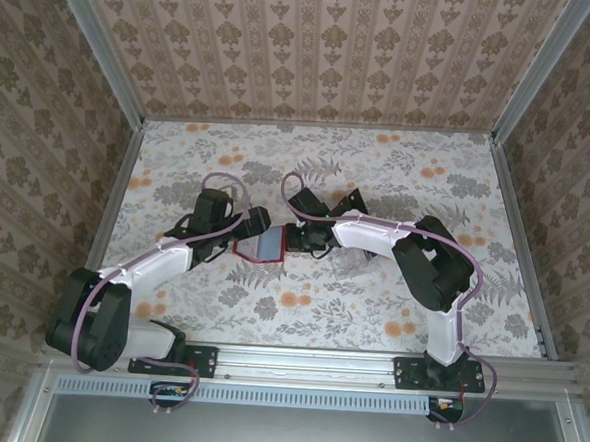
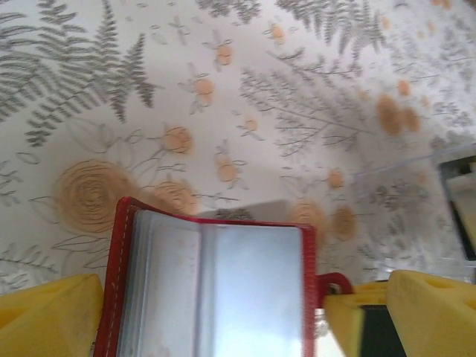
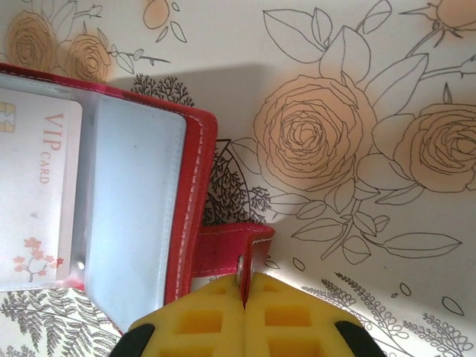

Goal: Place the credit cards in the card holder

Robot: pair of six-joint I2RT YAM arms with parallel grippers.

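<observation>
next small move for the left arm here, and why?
Probably lift the left gripper away to fetch another card. It is open and empty, straddling the open card holder, while the right gripper is shut on the clasp tab, holding it in place. One white VIP card sits in a pocket; the clear pocket beside it looks empty.

The card holder (image 1: 261,245) is red and lies open, greyish clear pockets facing up. One pocket contains a white VIP card (image 3: 37,193). My right gripper (image 3: 244,286) pinches its clasp tab (image 3: 223,245).
</observation>
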